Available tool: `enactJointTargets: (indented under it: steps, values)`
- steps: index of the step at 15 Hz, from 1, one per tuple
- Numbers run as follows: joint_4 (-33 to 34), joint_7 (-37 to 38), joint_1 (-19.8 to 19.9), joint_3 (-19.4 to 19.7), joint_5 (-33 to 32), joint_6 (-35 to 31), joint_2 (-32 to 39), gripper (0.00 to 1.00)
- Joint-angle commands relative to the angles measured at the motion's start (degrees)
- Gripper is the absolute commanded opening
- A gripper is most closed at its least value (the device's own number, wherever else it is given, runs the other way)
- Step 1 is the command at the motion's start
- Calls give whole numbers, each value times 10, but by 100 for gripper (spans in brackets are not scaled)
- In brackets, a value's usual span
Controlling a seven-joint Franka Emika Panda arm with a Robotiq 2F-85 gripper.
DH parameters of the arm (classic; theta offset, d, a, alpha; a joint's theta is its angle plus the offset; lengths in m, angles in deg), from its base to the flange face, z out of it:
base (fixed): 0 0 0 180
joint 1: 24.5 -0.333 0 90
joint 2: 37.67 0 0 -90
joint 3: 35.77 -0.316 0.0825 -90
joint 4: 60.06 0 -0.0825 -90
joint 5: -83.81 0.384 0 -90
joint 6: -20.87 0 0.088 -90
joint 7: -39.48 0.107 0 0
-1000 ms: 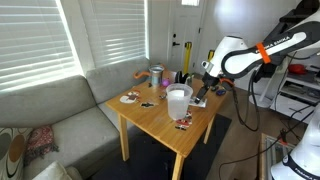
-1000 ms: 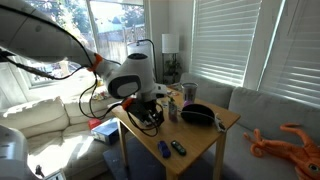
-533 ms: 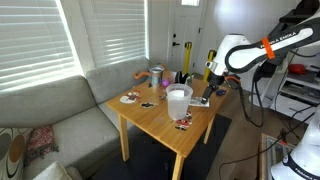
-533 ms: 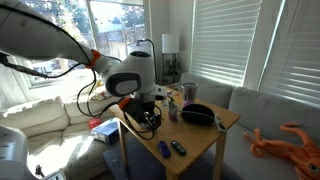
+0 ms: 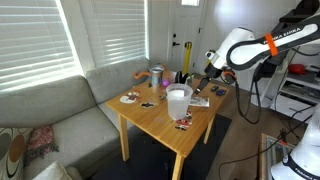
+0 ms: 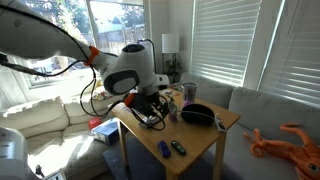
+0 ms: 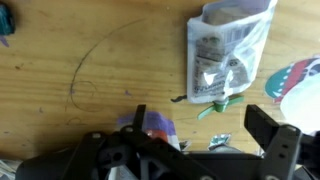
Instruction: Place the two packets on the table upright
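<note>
Purplish packet half hidden beneath the wide-spread jaws.

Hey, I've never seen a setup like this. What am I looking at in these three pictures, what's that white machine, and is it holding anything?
The white jointed machine is a robot arm ending in a two-fingered gripper. Two pictures come from cameras standing in the room at different spots; the third looks down from the arm's wrist. On the square light-wood table are a translucent white cup and other small items. The wrist view shows a clear printed packet lying flat. The gripper is open and holds nothing.
</note>
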Motion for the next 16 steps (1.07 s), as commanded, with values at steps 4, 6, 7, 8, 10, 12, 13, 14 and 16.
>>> enactJointTargets:
  steps: [4, 6, 7, 8, 10, 12, 13, 14, 16]
  values:
    - [4, -126, -82, 58, 123, -10, 19, 100]
    - [5, -131, -75, 56, 117, -9, 31, 100]
    - [6, -133, -72, 55, 116, -9, 36, 100]
    - [6, -135, -70, 55, 117, -9, 42, 100]
    - [9, -147, -75, 59, 139, -9, 53, 100]
    - [11, -159, -76, 58, 163, -10, 63, 100]
    - [13, -163, -74, 57, 172, -10, 69, 99]
    - [14, -169, -72, 55, 181, -9, 74, 95]
    - [19, -179, -69, 54, 197, -9, 81, 70]
